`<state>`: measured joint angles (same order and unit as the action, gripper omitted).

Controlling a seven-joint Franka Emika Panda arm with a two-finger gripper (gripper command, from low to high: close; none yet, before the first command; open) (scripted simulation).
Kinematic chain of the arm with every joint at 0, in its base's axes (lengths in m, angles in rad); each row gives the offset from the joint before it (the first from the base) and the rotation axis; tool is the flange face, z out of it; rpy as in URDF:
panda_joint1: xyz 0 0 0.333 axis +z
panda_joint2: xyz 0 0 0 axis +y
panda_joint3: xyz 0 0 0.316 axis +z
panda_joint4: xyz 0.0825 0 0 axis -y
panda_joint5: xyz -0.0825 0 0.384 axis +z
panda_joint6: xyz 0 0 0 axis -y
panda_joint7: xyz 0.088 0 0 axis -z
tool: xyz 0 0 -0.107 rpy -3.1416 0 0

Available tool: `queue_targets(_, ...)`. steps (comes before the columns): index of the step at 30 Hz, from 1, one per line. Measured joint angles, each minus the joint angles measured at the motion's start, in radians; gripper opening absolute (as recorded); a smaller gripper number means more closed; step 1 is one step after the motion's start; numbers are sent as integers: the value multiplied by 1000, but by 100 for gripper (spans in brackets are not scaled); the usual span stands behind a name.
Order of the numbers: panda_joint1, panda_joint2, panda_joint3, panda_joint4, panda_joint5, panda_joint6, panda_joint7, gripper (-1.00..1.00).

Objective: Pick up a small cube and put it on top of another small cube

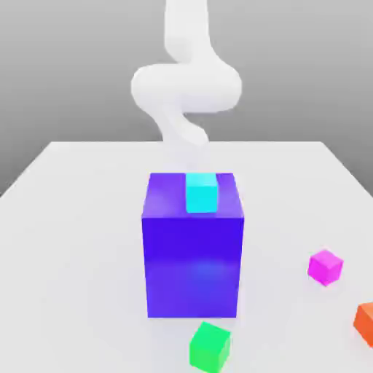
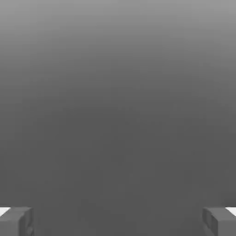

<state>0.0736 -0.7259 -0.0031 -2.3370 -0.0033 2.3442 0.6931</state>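
Observation:
The small magenta-pink cube (image 1: 325,267) rests on the white table (image 1: 73,218), toward the exterior view's right and beside the big blue block (image 1: 193,255). A small cyan cube (image 1: 202,191) sits on top of that block. My white arm (image 1: 186,87) rises behind the block, well away from the magenta cube. In the hand view my gripper (image 2: 118,222) is open, its grey fingertips (image 2: 16,221) set wide apart with nothing between them, facing plain grey background.
A green cube (image 1: 210,347) lies near the table's front edge, just in front of the blue block. An orange cube (image 1: 366,320) sits at the exterior view's right edge, partly cut off. The tall blue block stands mid-table.

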Motion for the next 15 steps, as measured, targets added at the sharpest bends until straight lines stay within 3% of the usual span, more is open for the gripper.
queue_targets(15,391,446,29,-223,20,268,-674,0)
